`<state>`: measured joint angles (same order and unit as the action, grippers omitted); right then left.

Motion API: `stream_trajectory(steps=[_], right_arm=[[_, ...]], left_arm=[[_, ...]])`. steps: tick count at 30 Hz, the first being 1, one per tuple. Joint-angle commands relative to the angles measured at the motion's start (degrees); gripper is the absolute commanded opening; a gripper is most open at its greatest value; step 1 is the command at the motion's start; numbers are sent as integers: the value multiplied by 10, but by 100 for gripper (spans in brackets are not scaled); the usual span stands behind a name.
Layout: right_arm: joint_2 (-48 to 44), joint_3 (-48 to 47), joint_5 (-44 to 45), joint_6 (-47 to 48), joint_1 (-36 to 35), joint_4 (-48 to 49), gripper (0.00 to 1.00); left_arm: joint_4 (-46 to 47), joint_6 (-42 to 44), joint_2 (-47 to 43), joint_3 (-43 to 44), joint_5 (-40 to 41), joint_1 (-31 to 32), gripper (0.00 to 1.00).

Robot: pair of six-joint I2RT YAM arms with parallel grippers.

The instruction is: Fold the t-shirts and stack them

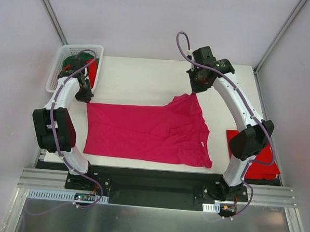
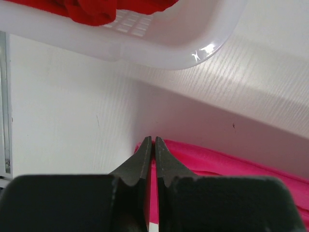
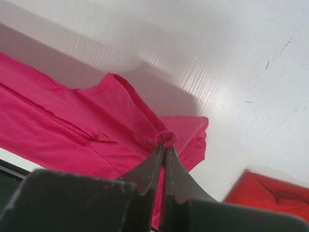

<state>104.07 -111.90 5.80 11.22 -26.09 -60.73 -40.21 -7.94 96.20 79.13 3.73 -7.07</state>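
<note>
A magenta-pink t-shirt (image 1: 149, 134) lies spread across the table, its far right part pulled up into a peak. My left gripper (image 1: 85, 97) is at the shirt's far left corner, shut on the edge of the cloth (image 2: 203, 162); its fingertips (image 2: 153, 141) meet, with pink showing between them. My right gripper (image 1: 193, 92) is shut on a small bunch of the same shirt (image 3: 167, 137) at the far right and holds it well above the table. A bright red t-shirt (image 1: 264, 166) lies at the table's right edge, partly hidden by the right arm, and shows again as the red t-shirt (image 3: 273, 193) in the right wrist view.
A white lattice basket (image 1: 58, 64) stands at the far left corner, just behind the left gripper, holding red cloth (image 1: 93, 71) and dark green cloth (image 1: 70, 62). Its rim (image 2: 159, 43) fills the top of the left wrist view. Bare white tabletop (image 1: 141, 79) lies behind the shirt.
</note>
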Motion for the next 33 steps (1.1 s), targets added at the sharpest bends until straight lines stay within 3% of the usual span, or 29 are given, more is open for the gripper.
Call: stream_trajectory(steps=[1, 23, 30, 33], right_arm=[[4, -47, 5, 6, 3, -9, 1], [16, -68, -83, 9, 35, 16, 1], [3, -57, -114, 7, 38, 16, 1], [-18, -10, -121, 2, 35, 16, 1]], left_arm=[[-18, 13, 6, 31, 28, 3, 0], [-37, 15, 45, 93, 29, 3, 0], [-40, 10, 32, 79, 19, 3, 0], [-38, 3, 10, 52, 10, 3, 0]])
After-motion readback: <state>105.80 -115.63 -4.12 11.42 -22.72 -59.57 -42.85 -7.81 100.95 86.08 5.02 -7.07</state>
